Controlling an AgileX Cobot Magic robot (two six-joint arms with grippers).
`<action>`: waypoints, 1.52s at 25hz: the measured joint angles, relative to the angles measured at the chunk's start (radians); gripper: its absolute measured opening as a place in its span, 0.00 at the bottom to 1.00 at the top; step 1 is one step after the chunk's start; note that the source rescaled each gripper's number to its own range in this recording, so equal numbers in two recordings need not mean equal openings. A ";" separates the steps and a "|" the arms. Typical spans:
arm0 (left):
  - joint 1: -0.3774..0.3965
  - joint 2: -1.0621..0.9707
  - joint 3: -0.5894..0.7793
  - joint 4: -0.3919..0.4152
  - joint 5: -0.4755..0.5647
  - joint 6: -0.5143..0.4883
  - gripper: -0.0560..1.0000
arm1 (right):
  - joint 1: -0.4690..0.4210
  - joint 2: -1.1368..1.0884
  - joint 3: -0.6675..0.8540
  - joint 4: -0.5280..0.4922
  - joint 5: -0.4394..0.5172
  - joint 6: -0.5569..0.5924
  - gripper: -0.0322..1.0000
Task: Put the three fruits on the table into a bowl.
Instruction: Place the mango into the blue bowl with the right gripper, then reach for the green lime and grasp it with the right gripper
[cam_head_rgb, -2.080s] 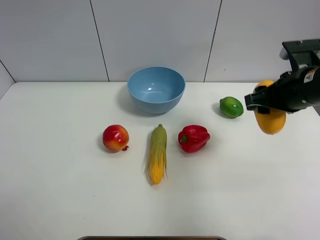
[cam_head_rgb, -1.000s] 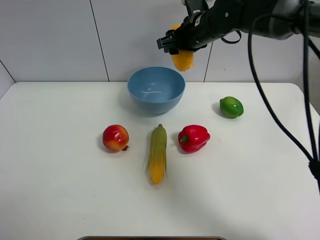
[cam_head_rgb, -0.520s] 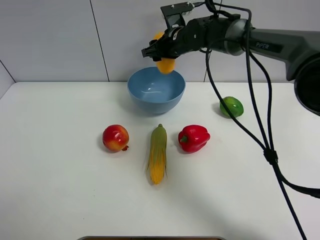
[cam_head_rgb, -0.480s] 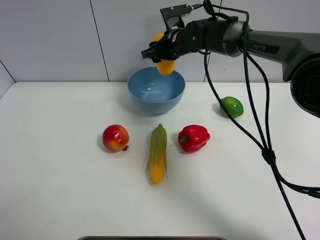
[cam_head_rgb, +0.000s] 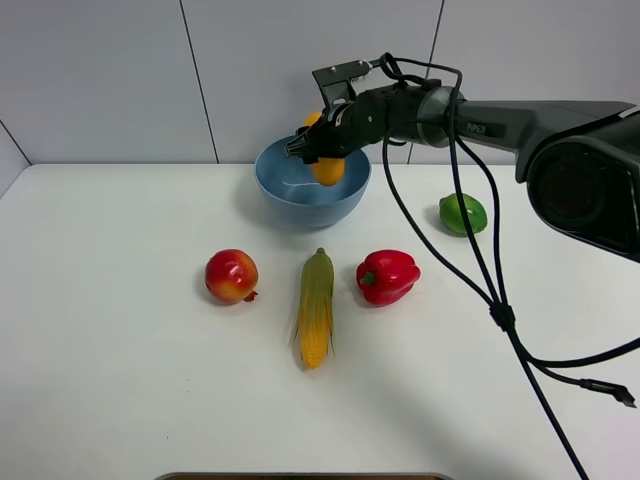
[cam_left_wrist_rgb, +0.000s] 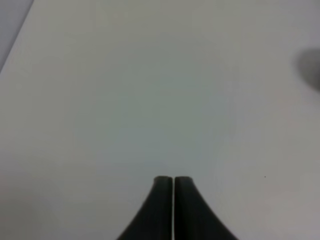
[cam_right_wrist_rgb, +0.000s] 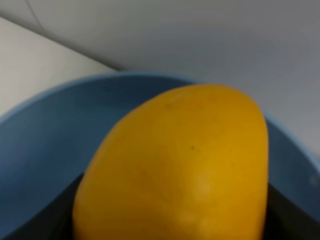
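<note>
Orange-yellow mango (cam_right_wrist_rgb: 175, 165) clamped between the part-open jaws of my right gripper (cam_head_rgb: 316, 153), hanging at the mouth of the light-blue bowl (cam_head_rgb: 290, 206) toward the back of the table (cam_head_rgb: 120, 380); green fruit (cam_head_rgb: 462, 214) and pomegranate (cam_head_rgb: 231, 276) lie outside it; left gripper (cam_left_wrist_rgb: 173, 183) closed, empty.

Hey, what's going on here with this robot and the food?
The right gripper holds the orange-yellow mango at the mouth of the light-blue bowl, not yet released. The green fruit and the pomegranate lie on the white table, with the corn cob and red bell pepper between them. The left gripper is shut and empty.
</note>
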 joint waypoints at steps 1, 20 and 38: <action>0.000 0.000 0.000 0.000 0.000 0.000 0.05 | 0.004 0.007 0.000 0.000 0.000 0.000 0.59; 0.000 0.000 0.000 0.000 0.000 0.000 0.05 | 0.021 0.026 -0.002 0.002 0.005 0.000 0.62; 0.000 0.000 0.000 0.000 0.000 0.000 0.05 | 0.021 -0.043 -0.002 -0.024 0.122 0.011 0.95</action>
